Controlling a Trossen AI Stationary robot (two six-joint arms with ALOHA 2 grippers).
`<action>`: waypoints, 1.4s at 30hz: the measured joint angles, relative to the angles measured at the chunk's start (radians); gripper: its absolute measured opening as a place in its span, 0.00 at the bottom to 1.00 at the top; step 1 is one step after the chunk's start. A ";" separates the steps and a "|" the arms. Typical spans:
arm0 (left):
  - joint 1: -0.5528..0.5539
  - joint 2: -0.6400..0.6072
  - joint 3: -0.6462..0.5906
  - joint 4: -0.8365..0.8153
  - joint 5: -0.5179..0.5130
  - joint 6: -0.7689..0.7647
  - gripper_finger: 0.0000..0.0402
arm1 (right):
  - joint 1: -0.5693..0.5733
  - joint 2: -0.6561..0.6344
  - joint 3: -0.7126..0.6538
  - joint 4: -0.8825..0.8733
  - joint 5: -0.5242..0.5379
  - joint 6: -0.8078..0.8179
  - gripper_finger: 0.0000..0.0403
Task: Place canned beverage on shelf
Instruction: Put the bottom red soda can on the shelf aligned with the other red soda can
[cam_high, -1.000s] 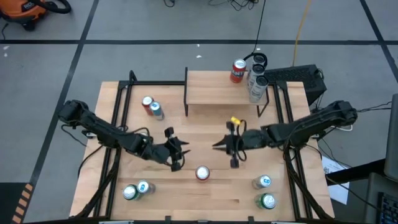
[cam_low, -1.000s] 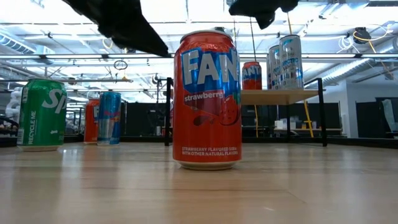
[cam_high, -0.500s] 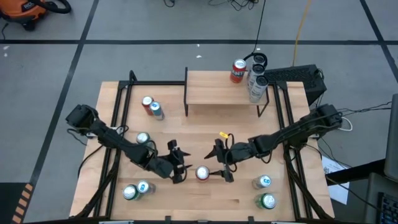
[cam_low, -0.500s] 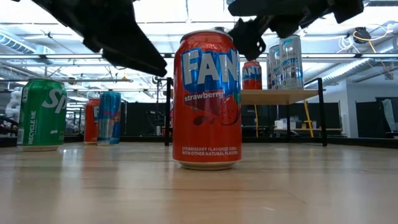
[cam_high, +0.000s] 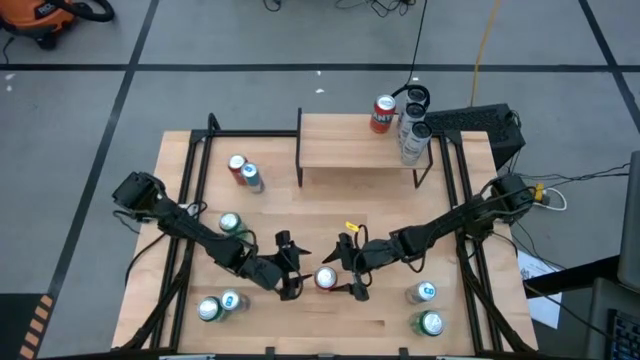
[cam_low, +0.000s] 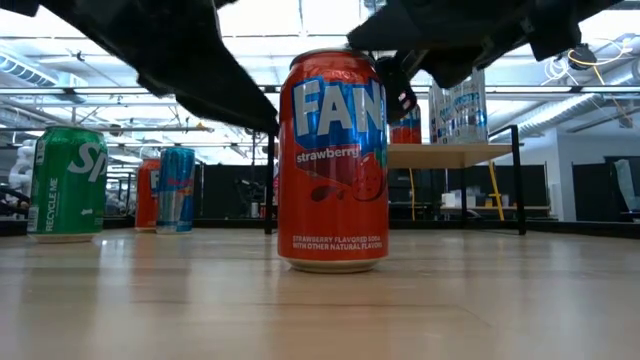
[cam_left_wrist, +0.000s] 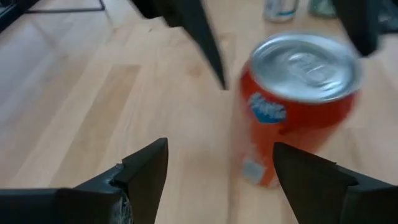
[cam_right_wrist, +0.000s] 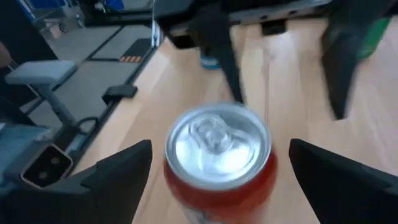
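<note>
A red strawberry soda can (cam_high: 325, 279) stands upright on the tabletop, near the front middle. My left gripper (cam_high: 289, 268) is open just to its left. In the left wrist view the can (cam_left_wrist: 298, 106) stands ahead of that gripper (cam_left_wrist: 221, 177), off toward one finger. My right gripper (cam_high: 353, 268) is open at the can's right. Its fingers stand on either side of the can (cam_right_wrist: 217, 149) without touching it. The shelf (cam_high: 360, 152) stands at the far middle. It bears a red can (cam_high: 383, 115) and three silver cans (cam_high: 413, 140) at its right end.
Red and blue cans (cam_high: 244, 172) stand at the far left, and a green can (cam_high: 230, 224) stands beside my left arm. Two cans (cam_high: 220, 306) stand at the near left and two more cans (cam_high: 427, 308) at the near right. Bare wood lies between the shelf and the grippers.
Both grippers have come down and toward the table's near edge, closing on the red can from either side: the left one from the left, the right one from the right. My right gripper has opened wide. The can has stayed put.
</note>
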 joint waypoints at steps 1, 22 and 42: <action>0.005 0.005 0.000 0.001 0.000 -0.001 0.72 | 0.000 0.011 0.001 -0.003 -0.001 0.000 0.91; 0.018 -0.024 -0.001 -0.026 -0.123 0.030 0.72 | 0.001 0.025 0.055 -0.063 0.054 0.039 0.69; 0.129 0.042 -0.001 0.204 0.030 0.099 0.94 | -0.011 -0.186 0.055 -0.255 0.289 -0.094 0.69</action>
